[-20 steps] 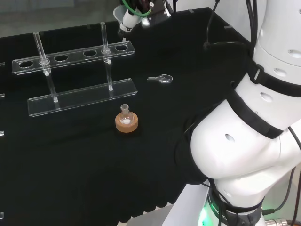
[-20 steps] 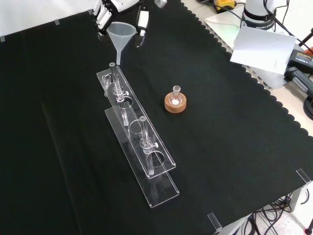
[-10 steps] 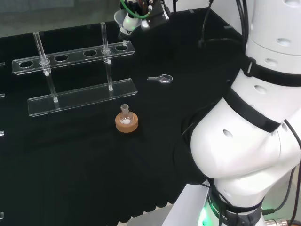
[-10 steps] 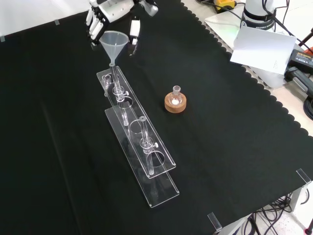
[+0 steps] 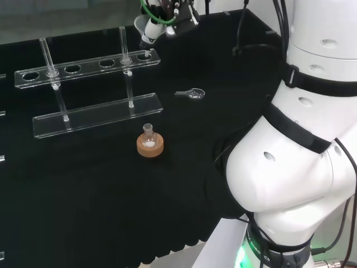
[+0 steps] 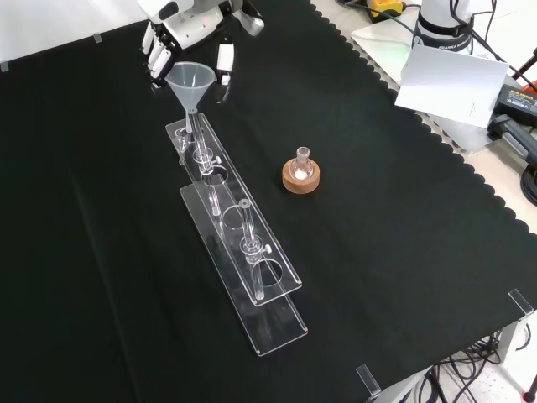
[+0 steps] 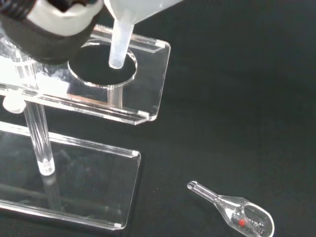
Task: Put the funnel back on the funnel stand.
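Observation:
The hand (image 6: 189, 25) is shut on a translucent white funnel (image 6: 190, 84), with fingers (image 6: 224, 63) curled on both sides of its cone. The funnel hangs upright over the far end of the clear acrylic funnel stand (image 6: 277, 323) in the front view. In the wrist view the funnel's stem (image 7: 120, 44) points down at the round end hole (image 7: 102, 69) of the stand's top shelf (image 7: 148, 74), its tip at the hole's edge. In the head view the hand (image 5: 170, 14) and funnel (image 5: 146, 28) sit just above the right end of the shelf (image 5: 89, 66).
A small round flask (image 5: 148, 134) rests on a cork ring (image 6: 301, 181) in front of the stand. A small clear glass piece (image 5: 192, 94) lies on the cloth to the right, also in the wrist view (image 7: 237, 212). Two upright rods (image 5: 122, 42) rise from the stand.
The hand has carried the funnel slightly to the left in the front view and lower, bringing its stem from beside the stand's end to over the end hole.

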Motion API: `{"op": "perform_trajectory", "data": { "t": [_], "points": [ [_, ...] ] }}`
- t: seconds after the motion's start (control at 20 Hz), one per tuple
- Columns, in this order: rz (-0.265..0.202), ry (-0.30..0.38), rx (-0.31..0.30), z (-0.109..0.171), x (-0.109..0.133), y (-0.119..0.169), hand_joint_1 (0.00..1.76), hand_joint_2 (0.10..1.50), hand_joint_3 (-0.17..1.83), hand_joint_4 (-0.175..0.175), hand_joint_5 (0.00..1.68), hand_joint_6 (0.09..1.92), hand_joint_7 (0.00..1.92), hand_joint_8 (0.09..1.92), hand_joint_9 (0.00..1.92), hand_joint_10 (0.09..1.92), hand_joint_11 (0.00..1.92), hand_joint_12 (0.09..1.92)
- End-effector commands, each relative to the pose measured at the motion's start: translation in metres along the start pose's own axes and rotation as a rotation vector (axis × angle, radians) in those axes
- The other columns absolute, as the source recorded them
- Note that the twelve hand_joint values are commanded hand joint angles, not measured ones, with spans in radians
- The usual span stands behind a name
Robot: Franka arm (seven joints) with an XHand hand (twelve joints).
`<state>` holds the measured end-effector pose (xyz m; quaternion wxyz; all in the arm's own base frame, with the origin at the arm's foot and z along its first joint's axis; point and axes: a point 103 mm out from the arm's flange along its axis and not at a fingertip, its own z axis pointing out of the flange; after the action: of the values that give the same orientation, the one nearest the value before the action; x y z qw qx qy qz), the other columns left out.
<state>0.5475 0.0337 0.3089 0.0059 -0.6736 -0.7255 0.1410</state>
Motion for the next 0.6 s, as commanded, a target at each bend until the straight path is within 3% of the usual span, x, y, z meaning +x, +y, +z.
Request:
{"op": "perform_trajectory", "data": {
  "t": [0.05,0.6],
  "points": [
    [-0.008,-0.002,0.023,0.01,0.002,0.005,0.9,0.73,0.58,0.003,0.95,0.75,0.77,0.67,1.19,0.2,0.83,1.07],
    [-0.032,0.007,0.055,0.024,0.007,0.016,0.85,0.72,0.59,-0.014,0.83,0.78,0.72,0.67,1.13,0.19,0.77,1.11]
  ]
}}
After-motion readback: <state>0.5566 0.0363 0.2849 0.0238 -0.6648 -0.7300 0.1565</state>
